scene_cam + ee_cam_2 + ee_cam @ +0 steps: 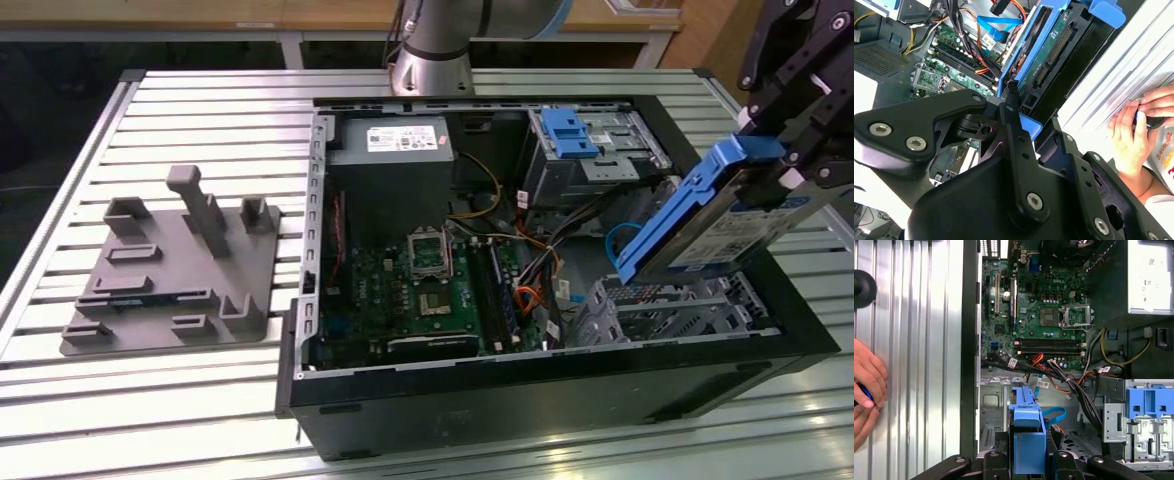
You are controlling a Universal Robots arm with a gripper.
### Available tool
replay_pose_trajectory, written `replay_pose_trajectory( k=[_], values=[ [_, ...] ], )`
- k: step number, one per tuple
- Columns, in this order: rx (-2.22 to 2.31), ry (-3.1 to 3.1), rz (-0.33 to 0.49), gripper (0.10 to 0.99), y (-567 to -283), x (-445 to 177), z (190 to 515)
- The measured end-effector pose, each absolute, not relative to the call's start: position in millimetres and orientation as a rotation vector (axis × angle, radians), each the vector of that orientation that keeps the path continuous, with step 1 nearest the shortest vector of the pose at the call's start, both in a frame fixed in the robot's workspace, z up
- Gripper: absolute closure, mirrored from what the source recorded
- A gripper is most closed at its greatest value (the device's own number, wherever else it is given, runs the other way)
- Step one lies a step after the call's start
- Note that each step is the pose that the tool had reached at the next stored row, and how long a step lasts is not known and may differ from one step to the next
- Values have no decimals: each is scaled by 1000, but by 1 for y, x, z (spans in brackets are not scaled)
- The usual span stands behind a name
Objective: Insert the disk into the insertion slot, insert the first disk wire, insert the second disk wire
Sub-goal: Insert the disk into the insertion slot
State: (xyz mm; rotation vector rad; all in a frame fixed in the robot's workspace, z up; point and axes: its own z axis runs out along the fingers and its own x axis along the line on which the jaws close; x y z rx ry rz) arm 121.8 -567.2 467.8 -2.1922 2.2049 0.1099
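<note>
Fingers (1013, 117): closed firmly on the upper end of the disk, with black links on either side of its blue frame. Nothing else is in the grasp.
Gripper (785, 150): high at the exterior view's right, above the open computer case (534, 400).
Disk (707, 220): held clear of the case floor and steeply tilted. The blue caddy edge faces the motherboard side, and the white label face shows in the exterior view.
Disk underside: the second wrist view shows a green circuit board inside the blue caddy.
Insertion slot (667, 312): silver perforated cage in the case corner at the exterior view's right, just below the disk's lower end. The disk is not seated in it; cannot tell whether the two touch.
Blue cable (1054, 416): loops on the case floor just beside the disk's lower end.
Wire bundle (1074, 385): black and orange leads running from the motherboard edge toward the taller bay.
Taller bay (594, 150): grey metal, with a blue tab (567, 132) on top, beyond the slot and near the power supply (387, 140).
Motherboard (441, 290): green, flat in the middle of the case.
Grey fixture (174, 265): lies on the slatted table (134, 410), well apart from the case, at the exterior view's left.
Person's hands (1134, 130): resting on the table slats outside the case wall, clasped round a small dark-blue object.
</note>
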Motion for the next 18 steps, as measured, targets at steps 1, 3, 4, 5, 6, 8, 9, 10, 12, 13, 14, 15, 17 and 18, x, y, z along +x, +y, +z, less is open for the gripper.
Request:
replay_pose_trajectory(
  k=[1, 3, 4, 5, 6, 8, 9, 10, 12, 13, 14, 15, 17, 18],
  values=[
    [-2193, 2205, 110, 725, -567, 122, 467],
    [-2193, 2204, 110, 725, -567, 122, 467],
    [-2193, 2204, 110, 725, -567, 122, 466],
    [-2193, 2204, 110, 725, -567, 122, 466],
    [-2194, 2204, 110, 725, -567, 122, 466],
    [-2194, 2204, 110, 725, -567, 122, 465],
    [-2194, 2203, 110, 725, -567, 122, 465],
    [-2194, 2203, 110, 725, -567, 122, 464],
    [-2194, 2203, 110, 725, -567, 122, 464],
    [-2194, 2203, 110, 725, -567, 122, 463],
    [-2194, 2203, 110, 725, -567, 122, 463],
    [-2194, 2203, 110, 725, -567, 122, 463],
    [-2194, 2203, 110, 725, -567, 122, 462],
    [-2194, 2203, 110, 725, -567, 122, 462]
  ],
)
